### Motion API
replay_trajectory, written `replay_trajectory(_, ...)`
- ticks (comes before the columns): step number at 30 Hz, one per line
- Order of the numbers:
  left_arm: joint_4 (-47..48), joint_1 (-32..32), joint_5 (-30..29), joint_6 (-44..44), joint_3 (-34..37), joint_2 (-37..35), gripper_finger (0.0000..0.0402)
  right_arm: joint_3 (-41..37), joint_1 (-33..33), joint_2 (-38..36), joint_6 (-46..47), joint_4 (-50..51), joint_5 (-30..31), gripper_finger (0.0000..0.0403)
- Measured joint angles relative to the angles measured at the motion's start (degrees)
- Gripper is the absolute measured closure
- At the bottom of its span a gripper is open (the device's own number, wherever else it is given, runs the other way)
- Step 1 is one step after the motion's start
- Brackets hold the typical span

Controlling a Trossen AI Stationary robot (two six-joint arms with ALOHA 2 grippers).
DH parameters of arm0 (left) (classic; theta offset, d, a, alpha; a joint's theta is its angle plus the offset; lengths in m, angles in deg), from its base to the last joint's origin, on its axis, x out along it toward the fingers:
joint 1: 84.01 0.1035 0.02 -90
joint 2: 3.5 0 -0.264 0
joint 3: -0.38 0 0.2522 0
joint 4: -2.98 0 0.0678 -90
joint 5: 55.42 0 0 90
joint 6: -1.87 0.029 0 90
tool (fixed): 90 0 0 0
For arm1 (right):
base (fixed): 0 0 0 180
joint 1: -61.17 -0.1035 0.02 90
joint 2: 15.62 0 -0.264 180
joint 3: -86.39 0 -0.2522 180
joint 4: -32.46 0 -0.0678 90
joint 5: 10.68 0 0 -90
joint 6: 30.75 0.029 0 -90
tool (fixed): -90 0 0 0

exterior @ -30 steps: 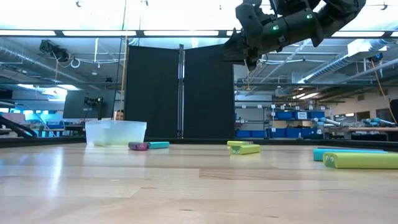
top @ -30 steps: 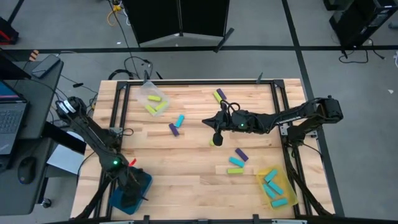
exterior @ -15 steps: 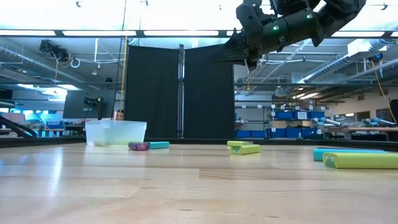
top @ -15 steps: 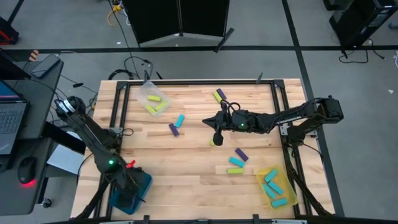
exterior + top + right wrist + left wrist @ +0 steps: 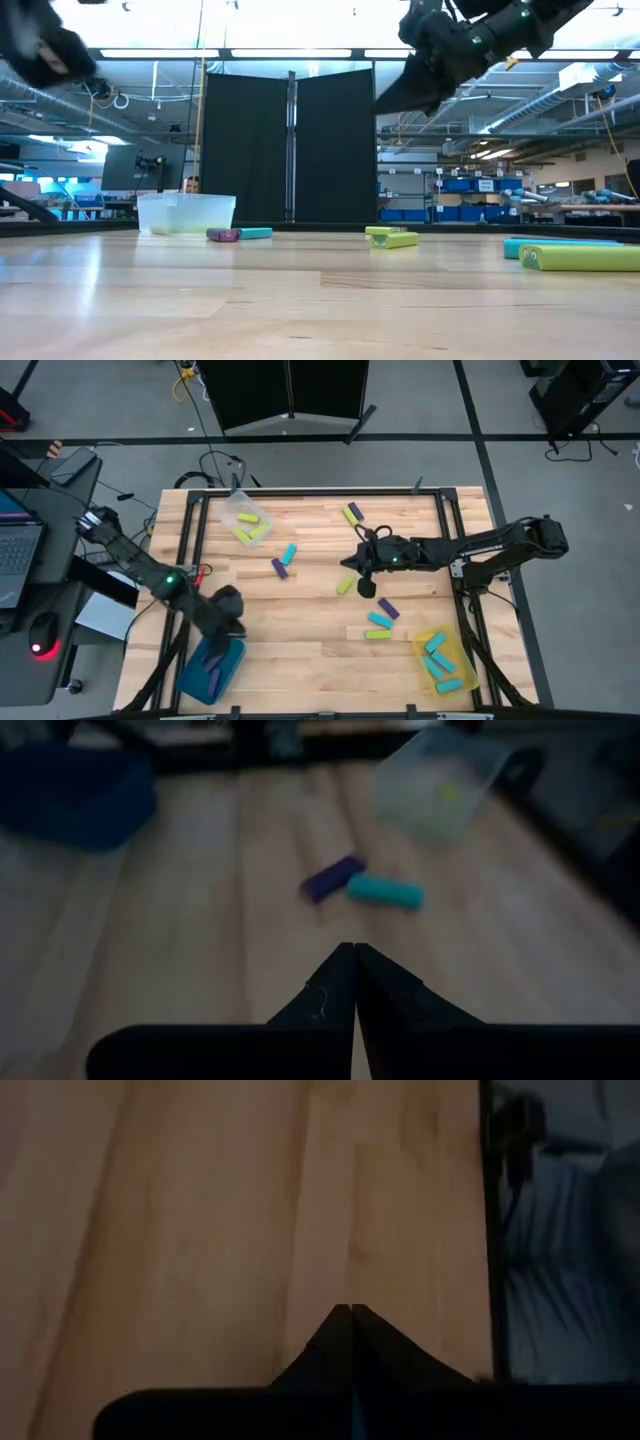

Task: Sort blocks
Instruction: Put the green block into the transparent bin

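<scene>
The wooden table (image 5: 300, 650) fills the middle of the high view. At its near left corner sits a teal tray (image 5: 212, 668) with purple blocks lying in it. A yellow tray (image 5: 442, 658) at the near right corner holds several cyan blocks, and a clear tray (image 5: 246, 520) at the far left holds yellow-green ones.

The left gripper (image 5: 231, 605) hangs over the table's near left part, just beyond the teal tray; in its wrist view the two fingers (image 5: 340, 1350) meet in a point, pressed together with nothing between them. The right gripper (image 5: 364, 582) hovers above the table's middle, fingers (image 5: 345, 990) likewise pressed together and empty.

Loose blocks are small, oblong and flat-sided. A yellow-green block (image 5: 345, 584) lies just left of the right gripper. A purple block (image 5: 387, 607) lies just near of it, with a cyan block (image 5: 380, 621) and another yellow-green one (image 5: 377, 634) nearer still. To the left, a cyan block (image 5: 289, 553) and a purple block (image 5: 280, 568) lie side by side. A yellow-green and purple pair (image 5: 353, 513) lies near the far edge.
</scene>
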Motion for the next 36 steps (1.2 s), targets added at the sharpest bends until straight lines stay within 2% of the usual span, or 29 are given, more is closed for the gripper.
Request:
replay_trajectory(5, -16.2, 8.8, 1.4, 13.5, 6.8, -2.0, 0.0397, 0.0, 0.0, 2.5, -1.1, 3.4, -6.2, 0.0381)
replay_trajectory(9, -32.0, 16.0, 6.6, 22.0, 12.4, -2.1, 0.0397, 2.0, 0.0, 5.3, -2.5, 9.5, -9.4, 0.0371)
replay_trajectory(13, -44.1, 21.9, 12.5, 24.2, 18.1, -1.7, 0.0397, 8.6, 0.0, 10.2, -6.8, 22.8, -8.3, 0.0343)
replay_trajectory(16, -48.7, 25.1, 13.8, 24.1, 20.6, -1.6, 0.0397, 13.3, 0.1, 14.8, -13.8, 32.1, -5.6, 0.031)
replay_trajectory(21, -51.4, 27.7, 16.0, 25.3, 22.4, -1.6, 0.0397, 21.1, 1.4, 21.9, -24.7, 43.3, -4.5, 0.025)
replay_trajectory(27, -51.6, 28.2, 16.7, 26.1, 22.4, -1.7, 0.0397, 27.7, 2.3, 28.2, -32.4, 46.7, -5.1, 0.0194)
replay_trajectory(31, -51.5, 28.2, 16.7, 26.0, 22.4, -1.7, 0.0396, 28.2, 2.3, 31.0, -35.8, 47.0, -5.2, 0.0177)
replay_trajectory(36, -51.6, 28.2, 16.7, 25.9, 22.4, -1.7, 0.0396, 28.3, 2.3, 32.2, -36.7, 47.7, -5.3, 0.0177)
